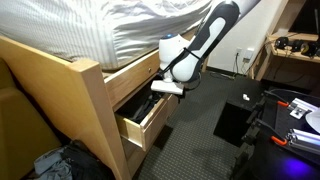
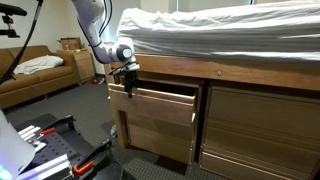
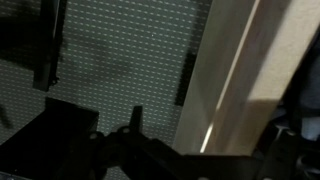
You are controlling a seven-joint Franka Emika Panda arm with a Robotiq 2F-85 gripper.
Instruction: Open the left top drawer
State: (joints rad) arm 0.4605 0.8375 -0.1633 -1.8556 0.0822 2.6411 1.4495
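I see the pale light-brown wooden left top drawer point(image 2: 160, 118) standing partly out beneath the white-sheeted bed point(image 2: 230, 35). My black gripper point(image 2: 127, 76) sits at its front's top corner; it is fully open, and holds nothing. The opening step is in hand, I judge, and the next move calls for 1 straight outward pull.

Open carpet point(image 1: 198, 125) before left top drawer point(image 1: 136, 130), rail point(image 1: 128, 79) above

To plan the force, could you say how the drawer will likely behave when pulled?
The drawer looks like rigid wood, so probably no flex. Wide and deep, it is likely heavy. With the tool near one corner of its handleless front, it may skew or slip.
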